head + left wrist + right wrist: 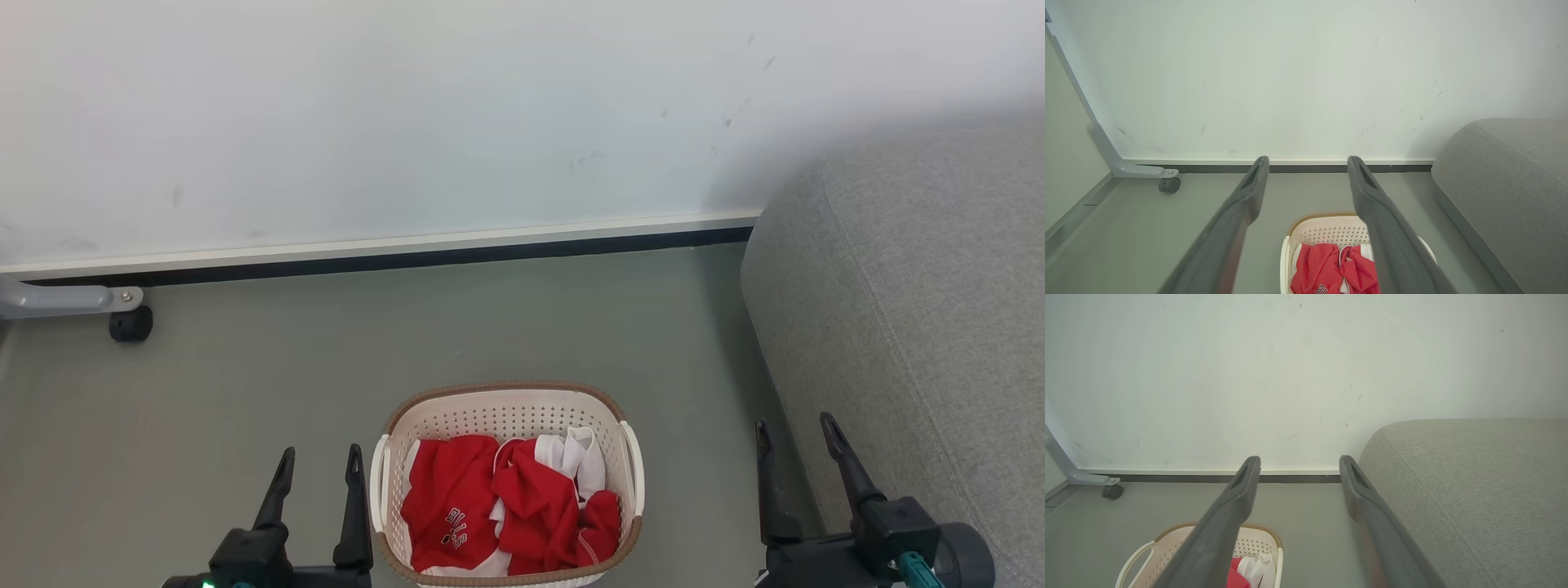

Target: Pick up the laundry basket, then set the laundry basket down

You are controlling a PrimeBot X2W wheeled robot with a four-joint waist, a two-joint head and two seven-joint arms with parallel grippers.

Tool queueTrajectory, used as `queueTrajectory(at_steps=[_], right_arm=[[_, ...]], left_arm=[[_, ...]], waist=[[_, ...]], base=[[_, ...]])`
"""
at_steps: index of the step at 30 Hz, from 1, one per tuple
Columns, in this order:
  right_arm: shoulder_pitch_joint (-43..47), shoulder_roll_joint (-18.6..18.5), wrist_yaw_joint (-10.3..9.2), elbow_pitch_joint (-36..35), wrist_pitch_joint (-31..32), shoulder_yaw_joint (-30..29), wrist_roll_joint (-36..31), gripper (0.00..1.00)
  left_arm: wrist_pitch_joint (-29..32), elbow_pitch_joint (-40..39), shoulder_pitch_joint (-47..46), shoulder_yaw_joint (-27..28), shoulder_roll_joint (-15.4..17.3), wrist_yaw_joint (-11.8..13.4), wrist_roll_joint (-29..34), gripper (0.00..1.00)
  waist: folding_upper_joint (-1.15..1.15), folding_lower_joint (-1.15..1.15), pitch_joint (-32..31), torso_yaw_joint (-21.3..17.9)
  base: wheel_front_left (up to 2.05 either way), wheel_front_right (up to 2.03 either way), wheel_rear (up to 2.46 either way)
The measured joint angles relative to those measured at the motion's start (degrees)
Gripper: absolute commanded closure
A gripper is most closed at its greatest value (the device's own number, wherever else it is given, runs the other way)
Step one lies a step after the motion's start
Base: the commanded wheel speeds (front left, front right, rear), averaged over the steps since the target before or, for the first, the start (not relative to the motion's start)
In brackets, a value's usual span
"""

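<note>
One basket (506, 418) is sitting on the smooth grey-green floor (245, 392), between the two arms and well short of the wall (408, 122). It is showing as cream-white plastic, rounded-rectangular, its walls pierced with rows of small round holes, with a brown woven-look rim (506, 385) running round the top and two white loop handles, one on the left side (378, 482) and one on the right (635, 469). Crumpled red cloth (449, 506) with white lettering and white trim is lying inside, with a fold of white cloth (584, 457) on top; how many garments there are, I cannot tell. The left fingers (355, 506), two long dark tapered bars, are standing spread apart and holding nothing, the inner one just beside the left handle. The right fingers (849, 461), also two, are gaping equally wide and empty, apart from the basket and near the sofa (914, 310), whose rounded arm is showing a grey woven fabric. The white wall is carrying faint scuffs above a pale and dark skirting. One black caster (131, 324) is resting under a grey metal leg (57, 300) at the far left.
</note>
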Motion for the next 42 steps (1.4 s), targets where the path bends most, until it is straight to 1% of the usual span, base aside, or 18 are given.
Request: queueTrajectory(at_steps=[16,17,24,27,28,34,42], right_arm=[[0.14,0.29,0.0,-0.7,-0.01,-0.71,-0.21,0.0],[0.13,0.32,0.0,-0.7,-0.01,-0.67,-0.24,1.0],[1.81,0.71,0.05,2.96,0.33,-0.47,-0.13,1.0],[2.05,0.78,0.22,3.18,0.38,-0.83,0.8,1.0],[2.05,0.78,0.51,3.21,0.78,-1.09,1.31,1.0],[2.0,0.83,1.19,3.59,1.89,-2.41,5.72,1.0],[1.7,0.96,2.56,4.01,3.9,-4.05,14.23,1.0]], left_arm=[[0.0,-0.46,0.08,0.25,-0.05,0.01,0.03,0.0],[0.0,-0.48,0.09,0.31,-0.05,0.01,0.13,1.0],[0.09,2.91,1.19,0.24,-0.07,-0.02,0.2,1.0],[0.25,3.1,1.36,0.43,-0.07,-0.13,-0.54,1.0],[0.56,3.12,1.36,0.55,-0.07,-0.58,-0.92,1.0],[1.68,3.18,1.32,1.37,-0.08,-1.22,-5.79,1.0],[3.68,3.21,1.21,2.78,-0.12,-2.46,-13.02,1.0]], waist=[[0.0,0.0,0.43,0.2],[0.0,0.0,0.52,0.21],[0.0,0.0,0.59,0.2],[0.0,0.0,0.56,0.23],[0.0,0.0,0.53,0.25],[0.0,0.0,0.15,0.45],[0.0,0.0,-0.21,0.65]], base=[[0.0,0.0,0.0],[0.0,0.0,0.0],[0.0,0.0,0.0],[0.0,0.0,0.0],[0.0,0.0,0.0],[0.0,0.0,0.0],[0.0,0.0,0.0]])
